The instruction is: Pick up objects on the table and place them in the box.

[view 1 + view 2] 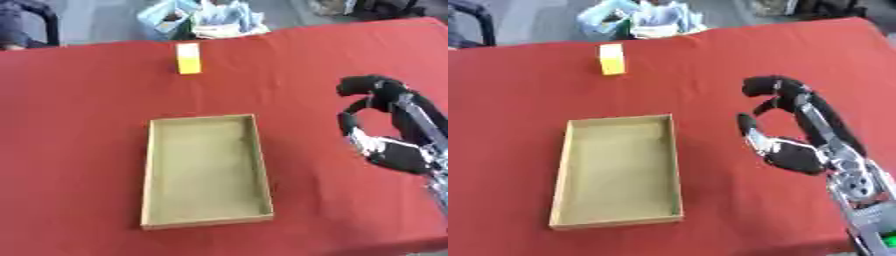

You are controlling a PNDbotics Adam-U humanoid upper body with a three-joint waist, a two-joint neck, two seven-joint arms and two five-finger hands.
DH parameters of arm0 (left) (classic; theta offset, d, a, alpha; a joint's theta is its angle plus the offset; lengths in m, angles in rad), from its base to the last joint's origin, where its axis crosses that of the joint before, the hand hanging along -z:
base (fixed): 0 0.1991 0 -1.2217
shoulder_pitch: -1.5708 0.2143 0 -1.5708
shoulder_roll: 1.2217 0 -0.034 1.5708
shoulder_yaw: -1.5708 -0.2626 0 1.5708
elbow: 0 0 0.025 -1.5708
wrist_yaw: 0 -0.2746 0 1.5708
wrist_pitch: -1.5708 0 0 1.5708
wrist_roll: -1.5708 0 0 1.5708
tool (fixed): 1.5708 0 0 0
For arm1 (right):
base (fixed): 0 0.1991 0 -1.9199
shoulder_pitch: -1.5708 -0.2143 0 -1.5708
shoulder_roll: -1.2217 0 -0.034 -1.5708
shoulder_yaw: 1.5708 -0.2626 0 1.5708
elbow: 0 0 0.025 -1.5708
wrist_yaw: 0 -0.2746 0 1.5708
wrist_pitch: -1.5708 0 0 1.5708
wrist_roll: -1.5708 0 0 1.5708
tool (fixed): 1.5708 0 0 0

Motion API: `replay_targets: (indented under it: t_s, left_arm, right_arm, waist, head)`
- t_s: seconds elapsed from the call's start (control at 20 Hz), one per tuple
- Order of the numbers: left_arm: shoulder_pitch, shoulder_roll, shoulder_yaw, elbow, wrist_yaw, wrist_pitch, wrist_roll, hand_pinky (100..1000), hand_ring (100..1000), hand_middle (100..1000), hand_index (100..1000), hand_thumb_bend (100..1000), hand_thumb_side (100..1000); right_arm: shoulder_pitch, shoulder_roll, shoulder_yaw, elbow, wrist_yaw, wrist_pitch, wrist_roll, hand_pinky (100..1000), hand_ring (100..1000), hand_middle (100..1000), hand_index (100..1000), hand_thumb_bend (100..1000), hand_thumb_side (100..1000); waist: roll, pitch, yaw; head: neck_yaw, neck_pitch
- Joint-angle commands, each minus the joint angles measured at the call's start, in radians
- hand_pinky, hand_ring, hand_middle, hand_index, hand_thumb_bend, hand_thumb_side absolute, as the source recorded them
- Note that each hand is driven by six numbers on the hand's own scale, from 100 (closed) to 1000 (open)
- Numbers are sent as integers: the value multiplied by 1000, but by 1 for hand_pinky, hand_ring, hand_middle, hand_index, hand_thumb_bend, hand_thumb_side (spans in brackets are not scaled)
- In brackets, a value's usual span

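Observation:
A small yellow and white block (188,58) lies on the red tablecloth near the far edge, beyond the box. The shallow cardboard box (150,170) sits open in the middle of the table with nothing inside. My right hand (794,150) hovers to the right of the box, its fingers (767,87) curled round towards the thumb (750,129), with nothing between them. The block is well away from the hand, up and to the left. My left hand shows in neither view.
The red table's (79,125) far edge runs along the top, with blue and white bags (206,19) on the floor behind it. A dark chair (39,20) stands at the top left corner.

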Motion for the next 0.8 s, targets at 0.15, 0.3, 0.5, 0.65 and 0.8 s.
replay_targets:
  t_s: [0.15, 0.3, 0.5, 0.65, 0.8]
  left_arm:
    - [-54, -1, -6, 70, -62, -23, -3, 678, 590, 616, 747, 239, 560]
    - [-75, -9, -12, 108, -92, -34, -2, 678, 591, 616, 748, 242, 559]
    - [-101, -20, -16, 150, -129, -46, 0, 677, 590, 616, 748, 243, 558]
    - [-120, -31, -16, 190, -158, -48, 0, 676, 590, 616, 749, 245, 560]
    - [-141, -44, -16, 235, -197, -56, 0, 676, 590, 616, 750, 245, 561]
  right_arm:
    - [-14, -28, 0, -27, -10, -3, -1, 612, 780, 726, 845, 180, 413]
    - [-15, -29, 1, -27, -11, -4, -1, 612, 780, 726, 845, 179, 413]
    - [-18, -30, 4, -28, -14, -5, 2, 613, 780, 726, 845, 178, 413]
    - [-23, -31, 8, -30, -17, -7, 6, 613, 780, 726, 845, 176, 413]
    - [-27, -31, 10, -32, -20, -7, 9, 613, 780, 726, 845, 175, 413]
  waist:
    - [2, -23, -8]
    - [5, -24, -15]
    - [7, -26, -28]
    - [8, -26, -44]
    - [9, -25, -56]
  head:
    - [6, 0]
    - [9, -3]
    - [12, -4]
    - [14, -10]
    - [17, -15]
